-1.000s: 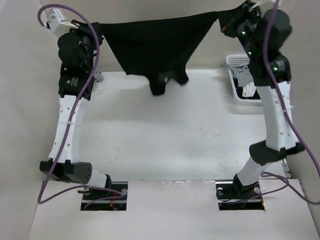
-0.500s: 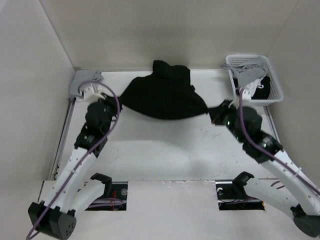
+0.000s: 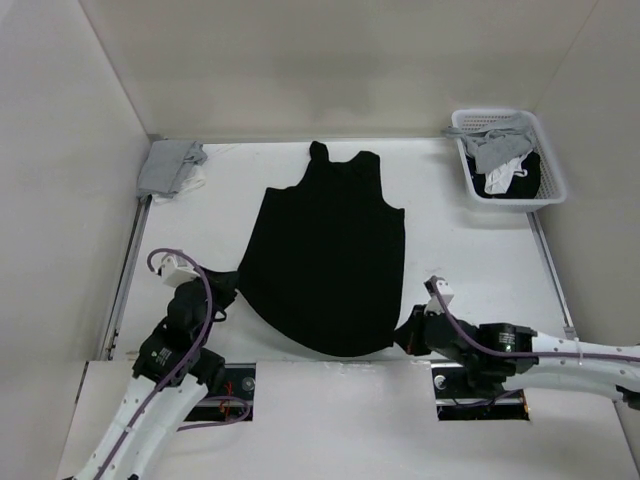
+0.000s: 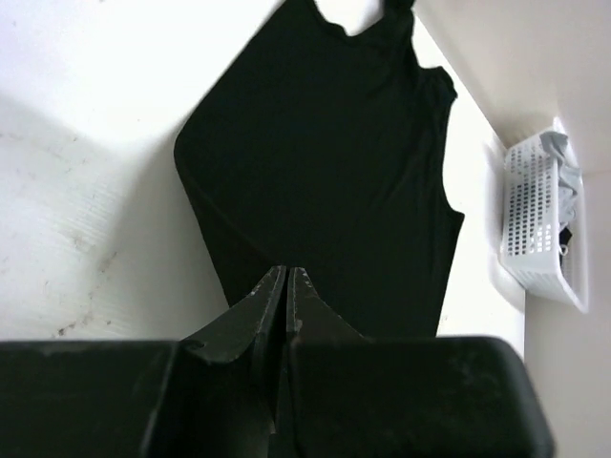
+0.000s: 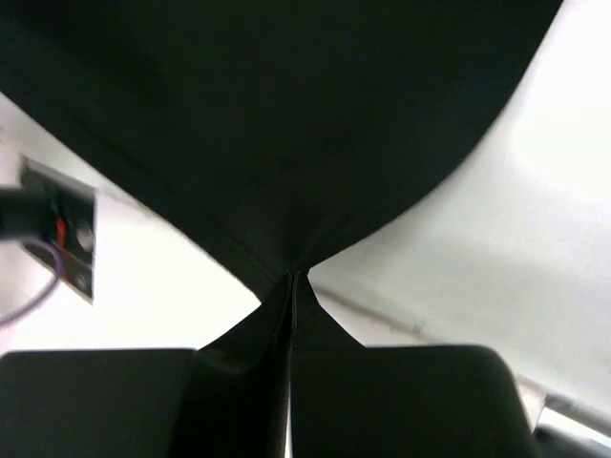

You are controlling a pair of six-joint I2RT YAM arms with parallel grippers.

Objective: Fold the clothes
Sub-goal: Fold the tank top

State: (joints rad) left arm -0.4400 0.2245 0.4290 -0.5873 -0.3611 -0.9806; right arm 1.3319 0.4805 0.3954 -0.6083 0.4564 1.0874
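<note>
left gripper (image 3: pixel 232 289) and right gripper (image 3: pixel 405 335) are each pinching a hem corner of the black shirt (image 3: pixel 325 260), which has only its upper part lying on the table (image 3: pixel 470 260), hem held up at the near edge, so i'm thinking: tension both corners evenly, lower them together.

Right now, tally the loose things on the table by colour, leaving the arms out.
Black: 1, the thin black fabric shirt with its hem held up.
Grey: 1, the folded grey cloth bundle.
White: 1, the white plastic basket, its jumbled contents uncounted.
Total: 3.
</note>
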